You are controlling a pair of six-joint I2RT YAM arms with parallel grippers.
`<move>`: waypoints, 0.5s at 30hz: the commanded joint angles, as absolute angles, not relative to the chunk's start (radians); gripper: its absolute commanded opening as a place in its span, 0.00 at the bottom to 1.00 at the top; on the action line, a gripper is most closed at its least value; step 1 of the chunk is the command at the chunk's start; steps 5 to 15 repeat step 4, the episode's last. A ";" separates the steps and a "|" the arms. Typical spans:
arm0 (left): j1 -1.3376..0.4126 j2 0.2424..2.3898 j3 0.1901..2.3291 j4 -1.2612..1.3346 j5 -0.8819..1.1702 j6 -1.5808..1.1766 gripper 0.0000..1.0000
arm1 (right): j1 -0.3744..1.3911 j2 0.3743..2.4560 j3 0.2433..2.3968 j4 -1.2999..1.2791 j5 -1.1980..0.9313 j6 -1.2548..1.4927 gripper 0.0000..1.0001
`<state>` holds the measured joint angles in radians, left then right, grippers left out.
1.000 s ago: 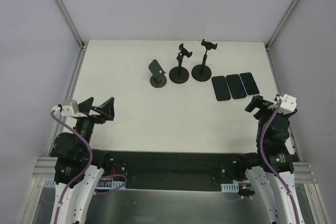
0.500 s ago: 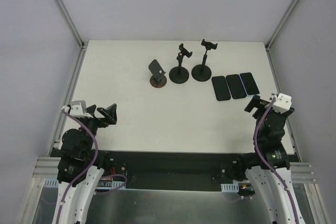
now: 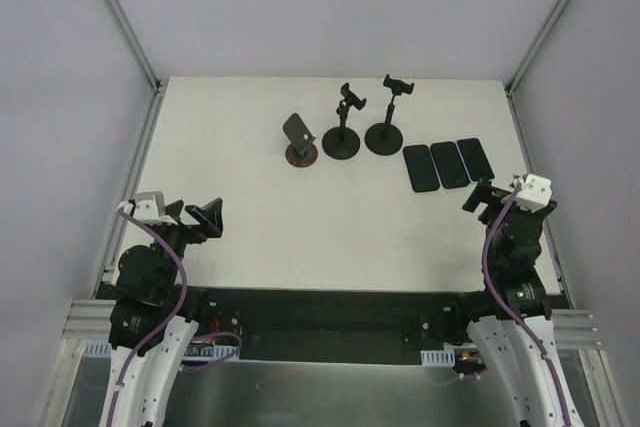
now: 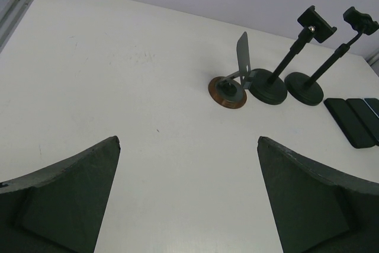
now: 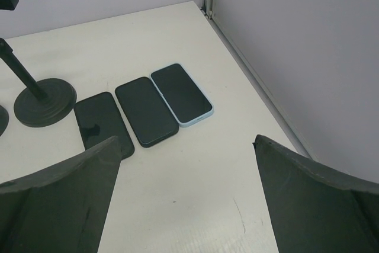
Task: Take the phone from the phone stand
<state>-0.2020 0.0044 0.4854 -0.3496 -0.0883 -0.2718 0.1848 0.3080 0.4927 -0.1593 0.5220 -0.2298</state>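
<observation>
Seemingly the three phones [image 5: 145, 110] lie flat beside bare stands [image 3: 342, 143]: stiff, slick, thin, best pinched across the long edges. The left end effector [image 4: 188, 141] and right end effector [image 5: 186, 141] gape wide, empty.

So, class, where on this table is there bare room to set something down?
Bare: the left half beside the stands, and the middle strip between them and the left hand and right hand. Crowded: far side, centre to right, stands and phones close together.

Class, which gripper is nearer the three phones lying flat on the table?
Right. The right gripper sits just on the near side of the phones; the left gripper is far across the table, near its left edge.
</observation>
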 commanded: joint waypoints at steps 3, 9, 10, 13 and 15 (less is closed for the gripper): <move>-0.199 -0.091 0.503 -0.341 -0.090 -0.255 0.99 | 0.183 0.310 0.494 -0.100 0.505 -0.241 0.96; -0.199 -0.092 0.503 -0.344 -0.097 -0.256 0.99 | 0.183 0.310 0.494 -0.100 0.502 -0.241 0.96; -0.199 -0.092 0.503 -0.344 -0.097 -0.256 0.99 | 0.183 0.310 0.494 -0.100 0.502 -0.241 0.96; -0.199 -0.092 0.503 -0.344 -0.097 -0.256 0.99 | 0.183 0.310 0.494 -0.100 0.502 -0.241 0.96; -0.199 -0.092 0.503 -0.344 -0.097 -0.256 0.99 | 0.183 0.310 0.494 -0.100 0.502 -0.241 0.96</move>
